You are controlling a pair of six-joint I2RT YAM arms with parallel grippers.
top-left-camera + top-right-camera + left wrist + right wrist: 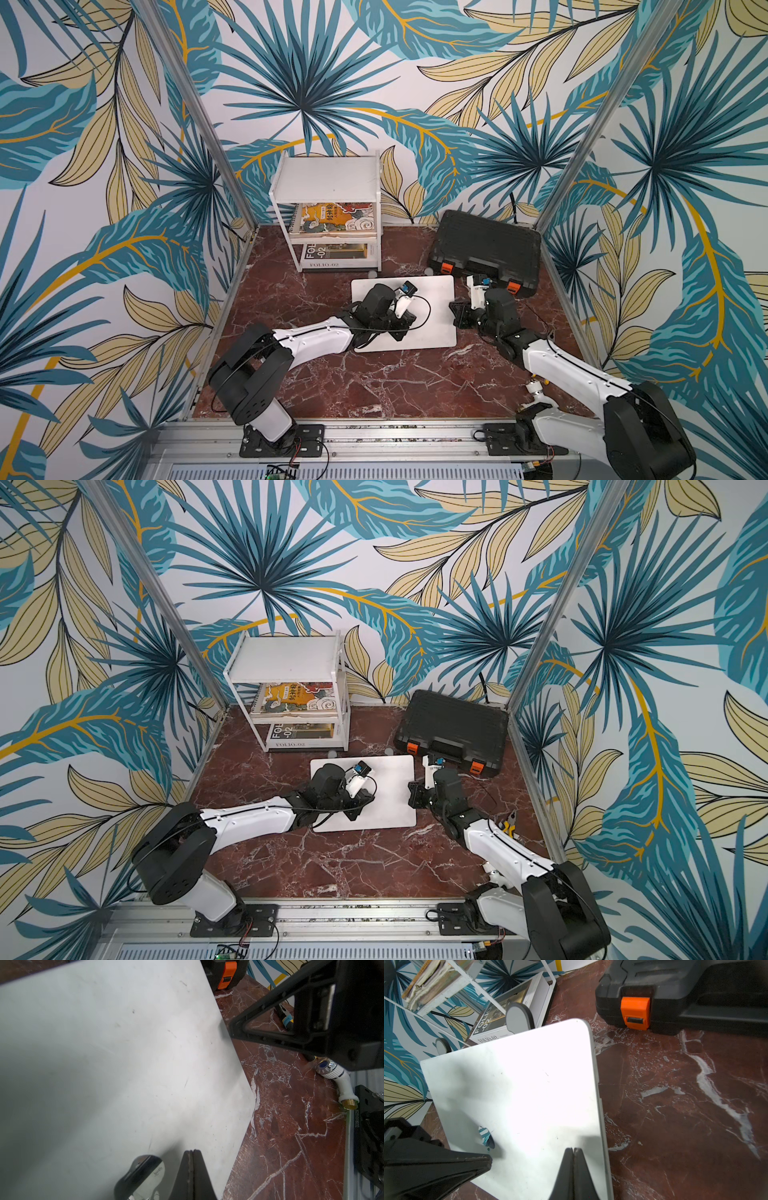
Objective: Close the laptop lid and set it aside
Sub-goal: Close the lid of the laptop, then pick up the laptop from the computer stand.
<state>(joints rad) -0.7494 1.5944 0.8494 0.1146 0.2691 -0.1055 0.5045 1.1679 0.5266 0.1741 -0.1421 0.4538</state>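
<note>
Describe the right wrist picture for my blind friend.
A closed silver laptop fills much of the view, with the shut right gripper over it. A black case with an orange latch sits nearby on the red marble table.

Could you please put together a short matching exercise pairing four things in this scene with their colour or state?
Things:
1. laptop
2. black case
3. shelf unit
4. left gripper

Descriptions:
A. holds books
B. shut, over the laptop
C. silver, lid down
D. orange latches

Pairs: 1-C, 2-D, 3-A, 4-B
</note>
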